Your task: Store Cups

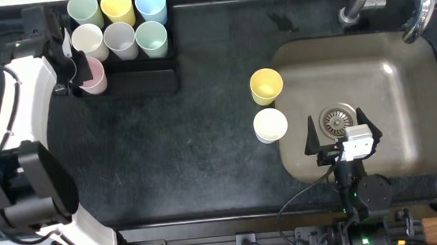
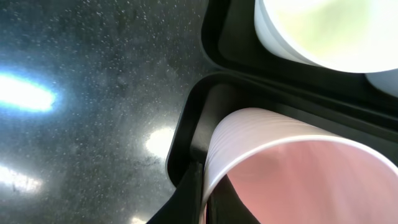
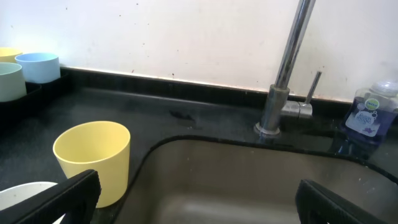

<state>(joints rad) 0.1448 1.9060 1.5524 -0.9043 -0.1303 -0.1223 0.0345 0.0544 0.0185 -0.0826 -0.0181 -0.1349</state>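
Left end effector (image 1: pixel 79 70) is clamped on the rim of the pink cup (image 1: pixel 92 75), upper left of the top view, at the left end of the black tray (image 1: pixel 151 79). Right end effector (image 1: pixel 338 132), fingers apart, hangs over the sink (image 1: pixel 405 82). Yellow cup (image 1: pixel 266 86) and white cup (image 1: pixel 270 124) stand on the desk (image 1: pixel 205 155) at centre frame, just beside the sink.

The countertop (image 1: pixel 204 139) looks like dark speckled stone, polished enough to mirror the lights. The sink (image 1: pixel 404 66) is dull brushed metal, the tap (image 3: pixel 286 68) shiny metal. The pink cup (image 2: pixel 261 137) and yellow cup (image 3: pixel 93 155) are smooth matt plastic, the tray (image 2: pixel 186 137) glossy black plastic, the bottle (image 3: pixel 373 118) translucent blue plastic.
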